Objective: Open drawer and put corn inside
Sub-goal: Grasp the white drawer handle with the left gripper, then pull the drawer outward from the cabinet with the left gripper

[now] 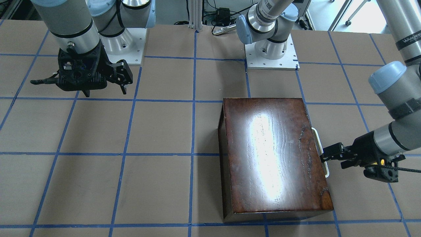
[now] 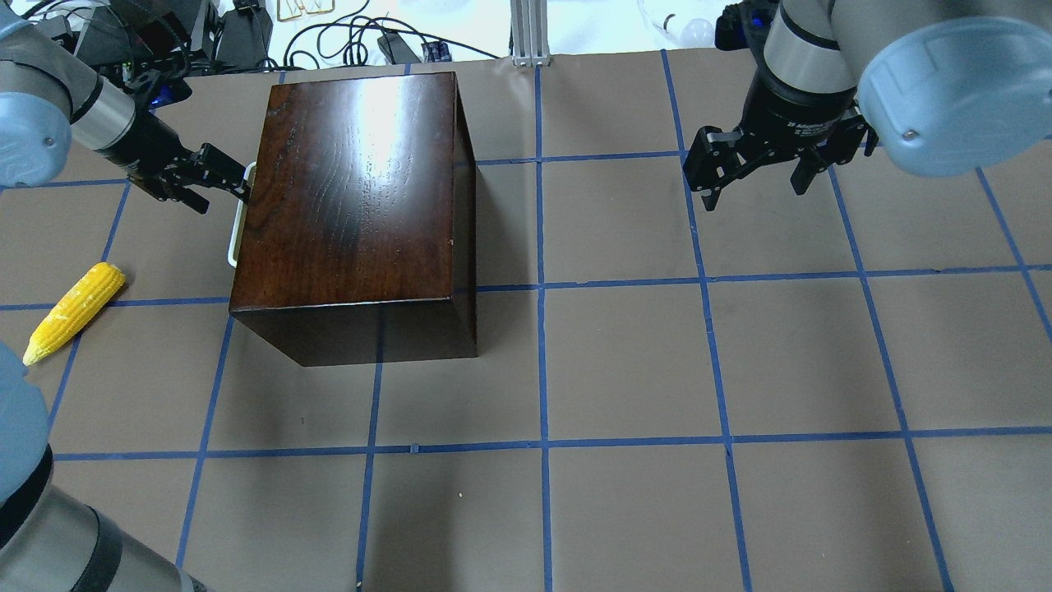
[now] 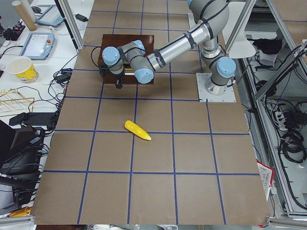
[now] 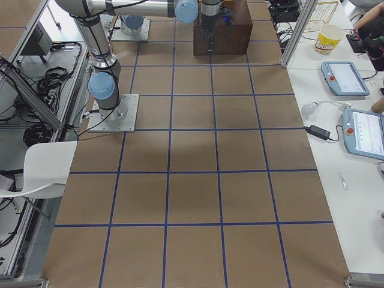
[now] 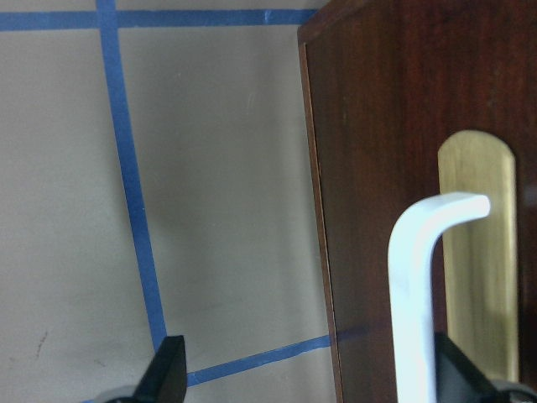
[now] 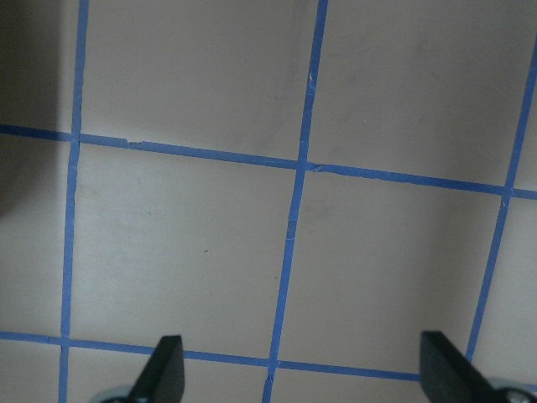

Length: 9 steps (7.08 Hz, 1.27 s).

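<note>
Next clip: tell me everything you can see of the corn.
The corn is one small yellow cob with bumpy kernels, thick at one end and tapering to a tip. It lies flat and diagonal on the brown table, across a blue tape line, tip toward the robot. It sits on the handle side of the dark wooden box, apart from it. Nothing touches it; the left gripper is at that handle instead.

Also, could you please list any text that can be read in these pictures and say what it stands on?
"WANJEE", cut off by the picture's edge: on the black band around the left arm.
White print on the right arm's black wrist: too small to read.
Print on the yellow cup: blurred.
</note>
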Each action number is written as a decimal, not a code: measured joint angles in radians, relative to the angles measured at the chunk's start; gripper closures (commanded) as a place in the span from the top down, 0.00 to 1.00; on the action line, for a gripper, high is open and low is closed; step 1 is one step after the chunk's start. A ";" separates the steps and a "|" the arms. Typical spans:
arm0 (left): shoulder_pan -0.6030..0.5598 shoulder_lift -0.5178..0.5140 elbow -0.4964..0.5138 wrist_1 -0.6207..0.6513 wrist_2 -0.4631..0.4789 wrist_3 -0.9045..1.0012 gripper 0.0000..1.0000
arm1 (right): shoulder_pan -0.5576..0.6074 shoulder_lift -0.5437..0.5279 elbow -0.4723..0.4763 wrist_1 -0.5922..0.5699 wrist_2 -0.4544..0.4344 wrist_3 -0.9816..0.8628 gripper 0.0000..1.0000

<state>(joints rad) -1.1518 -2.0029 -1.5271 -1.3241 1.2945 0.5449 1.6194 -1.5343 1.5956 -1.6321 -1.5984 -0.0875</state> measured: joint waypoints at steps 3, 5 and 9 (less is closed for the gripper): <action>0.017 -0.004 0.001 0.007 0.002 0.034 1.00 | 0.001 0.000 0.000 0.000 0.000 -0.001 1.00; 0.023 -0.006 0.003 0.011 0.014 0.040 1.00 | 0.001 0.000 0.000 0.000 0.000 0.000 1.00; 0.058 -0.010 0.004 0.014 0.019 0.078 1.00 | 0.002 0.000 0.000 0.000 0.000 0.000 1.00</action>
<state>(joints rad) -1.0940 -2.0125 -1.5227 -1.3101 1.3132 0.6226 1.6213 -1.5340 1.5956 -1.6322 -1.5984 -0.0875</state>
